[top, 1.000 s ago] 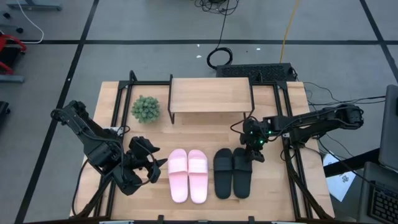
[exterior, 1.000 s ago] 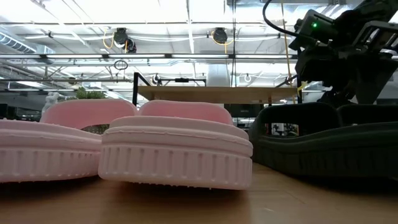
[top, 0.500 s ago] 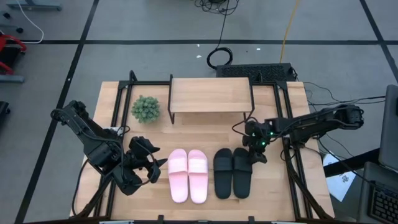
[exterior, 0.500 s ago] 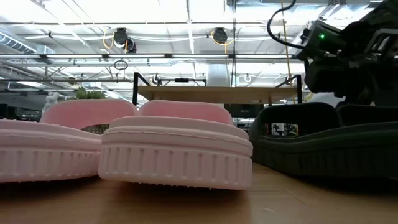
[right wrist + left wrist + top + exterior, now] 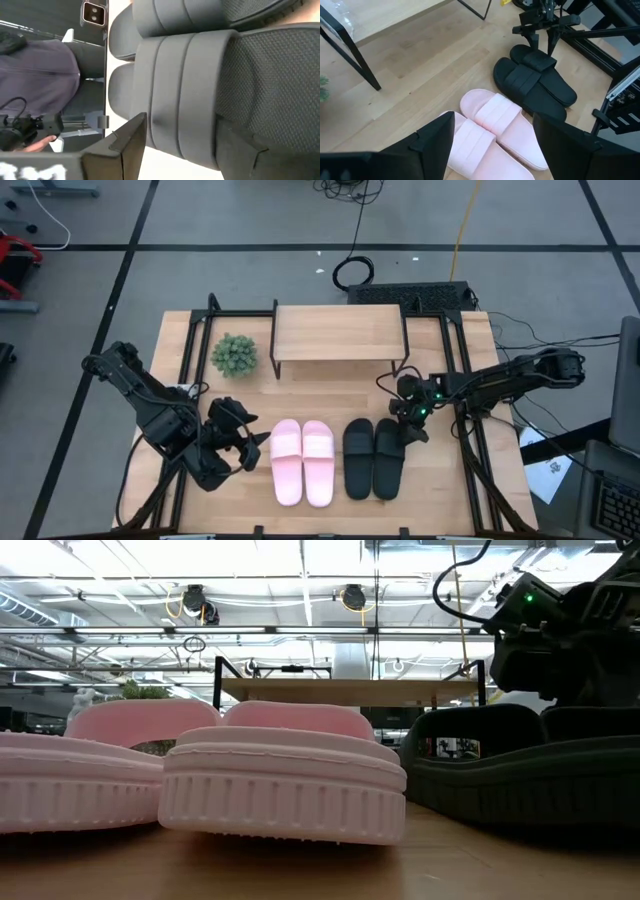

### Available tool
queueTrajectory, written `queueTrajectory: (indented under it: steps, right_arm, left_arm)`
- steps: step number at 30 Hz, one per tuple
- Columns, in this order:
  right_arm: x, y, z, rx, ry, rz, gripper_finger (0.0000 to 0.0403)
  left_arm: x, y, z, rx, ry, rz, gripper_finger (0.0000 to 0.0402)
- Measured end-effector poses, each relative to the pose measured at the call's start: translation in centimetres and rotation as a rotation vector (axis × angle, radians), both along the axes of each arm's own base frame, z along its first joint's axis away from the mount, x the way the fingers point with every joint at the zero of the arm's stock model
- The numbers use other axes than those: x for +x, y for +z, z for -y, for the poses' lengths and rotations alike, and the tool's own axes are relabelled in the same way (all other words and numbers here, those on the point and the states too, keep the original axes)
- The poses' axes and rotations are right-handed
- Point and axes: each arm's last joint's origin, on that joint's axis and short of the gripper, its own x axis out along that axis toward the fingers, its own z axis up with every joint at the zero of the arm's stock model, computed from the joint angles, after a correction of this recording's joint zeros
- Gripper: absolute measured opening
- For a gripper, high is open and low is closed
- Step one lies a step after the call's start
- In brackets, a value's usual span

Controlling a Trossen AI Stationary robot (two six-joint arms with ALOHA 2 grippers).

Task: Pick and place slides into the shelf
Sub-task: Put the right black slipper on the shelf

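The wooden table (image 5: 330, 395) stands on a grey floor with black tape lines, and cables lie on the floor behind it. On the table, the shelf (image 5: 339, 333) is at the far side in the middle, with nothing on its plank top. A small green plant (image 5: 234, 355) sits just beside it. The pink slides (image 5: 302, 461) and the black slides (image 5: 375, 457) lie side by side near the front edge, all four on the table.

The right gripper (image 5: 410, 423) hangs at the outer side of the outer black slide's strap, fingers spread apart and holding nothing. The left gripper (image 5: 240, 448) waits beside the pink pair, also spread wide and empty.

I think the main risk is the grasp. The two black slides touch each other, so one finger can catch the neighbour and drag it. If the fingers close only on the soft strap, the slide may tilt or slip out on the way. The shelf is also low, so a hanging slide can hit the plank or a thin black leg.
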Motion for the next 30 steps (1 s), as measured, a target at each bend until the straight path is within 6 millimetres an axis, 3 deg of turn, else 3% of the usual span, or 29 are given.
queueTrajectory:
  steps: [14,21,27,30]
  right_arm:
    - [-0.07,0.1,-0.14,0.058,0.023,-0.017,0.0178]
    - [-0.06,0.09,-0.13,0.045,0.031,-0.002,0.0114]
    - [-0.06,0.1,-0.12,0.029,0.05,0.023,0.0021]
    - [-0.05,0.11,-0.07,0.028,0.048,0.025,0.001]
  left_arm:
    - [0.09,0.0,-0.12,0.002,0.004,-0.001,0.0271]
    - [0.09,0.0,-0.12,0.002,0.004,-0.001,0.0271]
    - [0.09,0.0,-0.12,0.002,0.004,-0.001,0.0271]
    - [0.09,0.0,-0.12,0.002,0.004,-0.001,0.0271]
